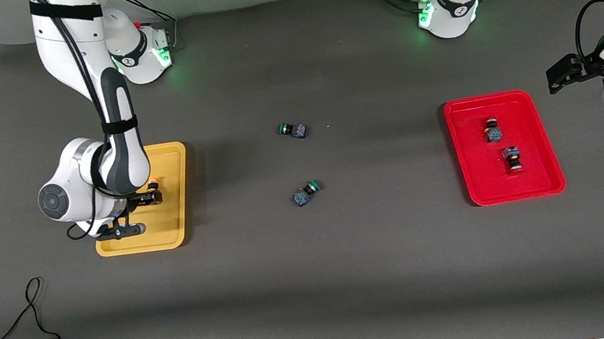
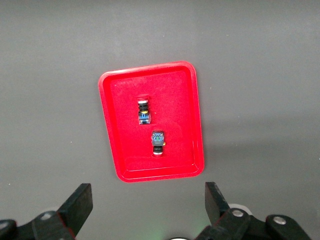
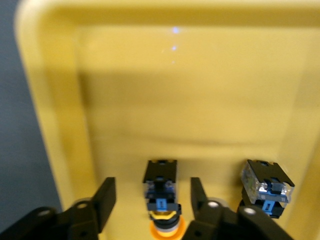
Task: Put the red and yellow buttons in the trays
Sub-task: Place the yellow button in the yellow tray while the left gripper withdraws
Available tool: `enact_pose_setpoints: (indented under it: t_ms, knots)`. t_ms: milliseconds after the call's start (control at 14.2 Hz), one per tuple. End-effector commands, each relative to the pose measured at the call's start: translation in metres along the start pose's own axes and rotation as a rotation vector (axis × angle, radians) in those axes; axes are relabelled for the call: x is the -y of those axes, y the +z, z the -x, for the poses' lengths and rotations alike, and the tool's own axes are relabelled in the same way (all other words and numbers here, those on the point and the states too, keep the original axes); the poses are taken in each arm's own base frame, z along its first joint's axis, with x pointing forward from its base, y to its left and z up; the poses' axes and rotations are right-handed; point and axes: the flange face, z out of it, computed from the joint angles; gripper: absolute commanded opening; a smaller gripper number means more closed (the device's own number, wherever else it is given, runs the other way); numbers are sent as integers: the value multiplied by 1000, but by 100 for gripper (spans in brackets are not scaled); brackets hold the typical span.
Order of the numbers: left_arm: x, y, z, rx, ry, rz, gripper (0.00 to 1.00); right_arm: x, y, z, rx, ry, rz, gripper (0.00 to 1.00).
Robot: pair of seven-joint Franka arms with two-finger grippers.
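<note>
Two red buttons (image 1: 492,130) (image 1: 513,159) lie in the red tray (image 1: 543,163); two yellow buttons (image 3: 161,195) (image 3: 266,187) lie in the yellow tray (image 1: 174,208); two green switches (image 1: 292,130) (image 1: 305,192) lie on the table (image 1: 349,273). The right gripper (image 3: 152,200) is spread around one yellow button; the left gripper (image 2: 147,202) hangs spread above the red tray.

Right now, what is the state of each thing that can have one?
Yellow tray: holds two yellow buttons.
Red tray: holds two red buttons, both on their sides.
Green buttons: on the table between the trays, lying on their sides.
Right end effector: open, low over the yellow tray, straddling one yellow button.
Left end effector: open, waiting off the red tray.
</note>
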Motion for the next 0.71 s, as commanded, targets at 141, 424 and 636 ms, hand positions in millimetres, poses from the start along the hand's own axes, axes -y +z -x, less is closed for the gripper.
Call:
enact_pose_setpoints:
  t_ms: [141, 424, 636]
  knots:
    - [0, -6, 2, 14, -8, -1, 100, -9, -135, -13, -38, 43, -66, 100]
    - [2, -10, 3, 9, -5, -24, 100, -11, -250, 3, -58, 40, -2, 100]
    - [2, -12, 3, 5, -5, -25, 100, -13, -297, 20, -83, 45, 9, 100]
